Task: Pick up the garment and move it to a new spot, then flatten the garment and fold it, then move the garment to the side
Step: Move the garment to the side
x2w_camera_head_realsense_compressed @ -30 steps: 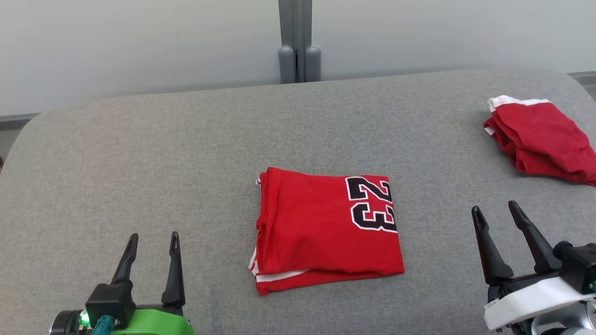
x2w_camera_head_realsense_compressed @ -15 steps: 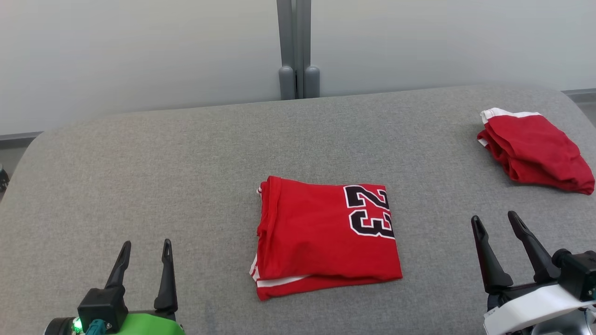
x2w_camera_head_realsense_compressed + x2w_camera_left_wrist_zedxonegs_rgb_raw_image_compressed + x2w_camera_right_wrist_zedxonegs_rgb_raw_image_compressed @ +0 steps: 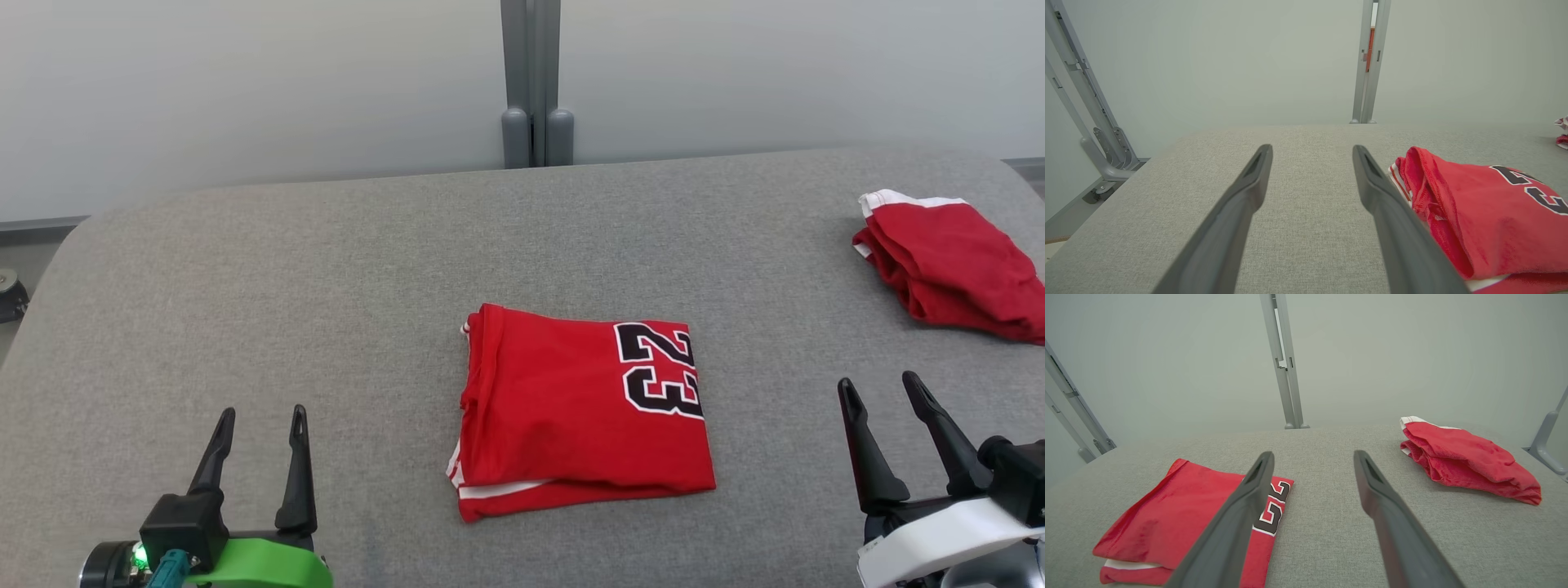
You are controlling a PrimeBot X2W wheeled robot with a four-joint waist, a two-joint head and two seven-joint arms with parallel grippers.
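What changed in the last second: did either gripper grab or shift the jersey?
Nothing was taken hold of, let go or moved. The whole head view slid slightly, so the camera shifted, not the things. The folded jersey still lies in the middle of the grey table, the other red garment at its far right, and the left gripper and right gripper stay open and empty either side.
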